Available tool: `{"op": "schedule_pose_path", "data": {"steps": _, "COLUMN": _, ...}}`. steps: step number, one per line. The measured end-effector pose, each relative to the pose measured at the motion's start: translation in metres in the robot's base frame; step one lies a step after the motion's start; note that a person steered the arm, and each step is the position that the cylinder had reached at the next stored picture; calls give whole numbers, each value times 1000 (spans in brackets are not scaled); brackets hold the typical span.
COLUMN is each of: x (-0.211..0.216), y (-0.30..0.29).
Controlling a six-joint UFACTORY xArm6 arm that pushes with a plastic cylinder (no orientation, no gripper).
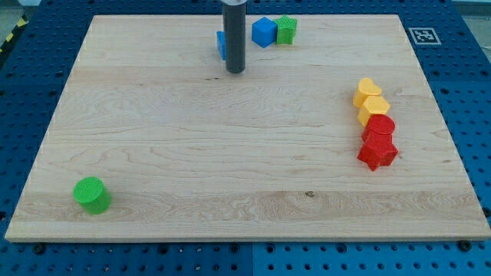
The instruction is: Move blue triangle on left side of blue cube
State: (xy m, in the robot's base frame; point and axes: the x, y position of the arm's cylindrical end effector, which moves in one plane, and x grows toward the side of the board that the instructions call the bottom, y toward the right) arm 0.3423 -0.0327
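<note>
So my tip [235, 71] is sitting near the view's top edge of the wooden board [230, 176], and it's just a bare rod, nothing on it that opens or clamps, so all it's doing is standing there right against the blue triangle [221, 44]. The rod is covering most of that block, only a blue sliver is peeking out on the view's left of it, so I honestly can't tell its exact shape or how it's lying. The blue cube [264, 31] is waiting just to the view's right of the rod, with a green block [286, 29] touching its far side. The triangle is already looking like it's on the cube's left, which is the tricky bit: things are getting crowded up there. If I'm pushing toward the view's right I'm probably going to be shoving the triangle into the cube and knocking the cube and green block along. If I'm pushing upward, the triangle is heading for the board's edge and maybe off it. An off-centre shove is also likely to be spinning it instead of sliding it. The yellow blocks [370, 100], red blocks [377, 140] and green cylinder [92, 194] are sitting well apart, so no worries there.
</note>
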Motion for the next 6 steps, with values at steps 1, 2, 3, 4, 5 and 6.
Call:
{"op": "schedule_pose_path", "data": {"steps": 1, "x": -20, "y": -27}}
{"op": "schedule_pose_path", "data": {"steps": 2, "x": -55, "y": -8}}
{"op": "schedule_pose_path", "data": {"steps": 3, "x": -52, "y": -6}}
{"op": "schedule_pose_path", "data": {"steps": 4, "x": -36, "y": -23}}
{"op": "schedule_pose_path", "data": {"steps": 5, "x": -57, "y": -21}}
{"op": "schedule_pose_path", "data": {"steps": 6, "x": -57, "y": 10}}
